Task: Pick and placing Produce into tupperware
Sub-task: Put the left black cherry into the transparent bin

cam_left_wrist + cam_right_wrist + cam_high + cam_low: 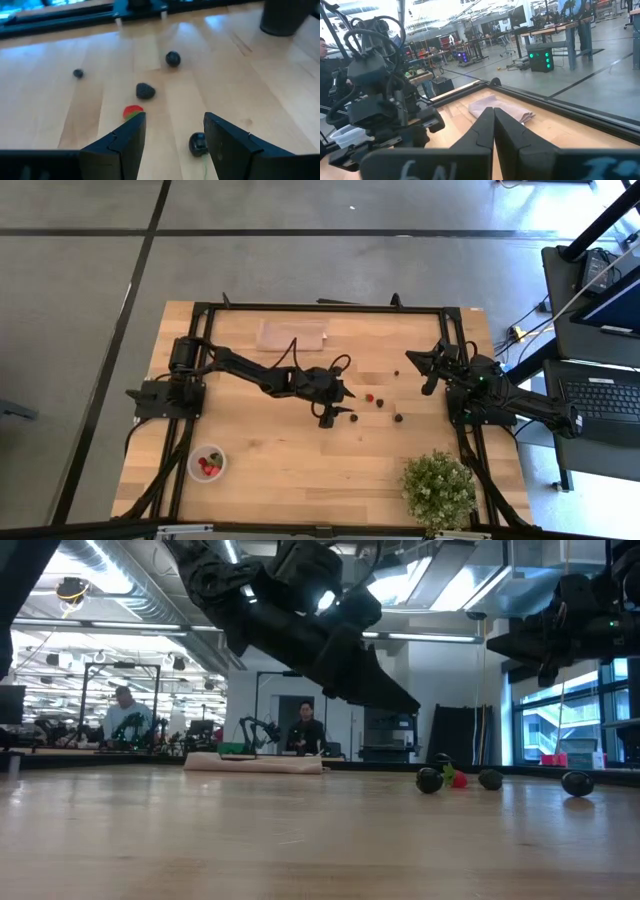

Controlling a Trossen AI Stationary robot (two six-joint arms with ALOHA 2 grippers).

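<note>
Loose produce lies on the wooden table just right of centre: a red strawberry (369, 396) (132, 112) and several dark berries (399, 418) (145, 90). One dark berry (353, 417) (198, 143) lies under my left gripper (338, 406) (175, 131). That gripper hangs open above the table, slanting down; the berry shows between its fingertips, beside one finger. The round clear tupperware (207, 463) stands near the front left with red strawberries in it. My right gripper (415, 361) (493, 120) waits shut at the table's right side.
A pinkish-tan cloth (292, 335) lies flat at the table's far edge. A bushy green potted plant (438, 488) stands at the front right corner. A black frame (320, 307) runs round the table. People stand in the room beyond (303, 730).
</note>
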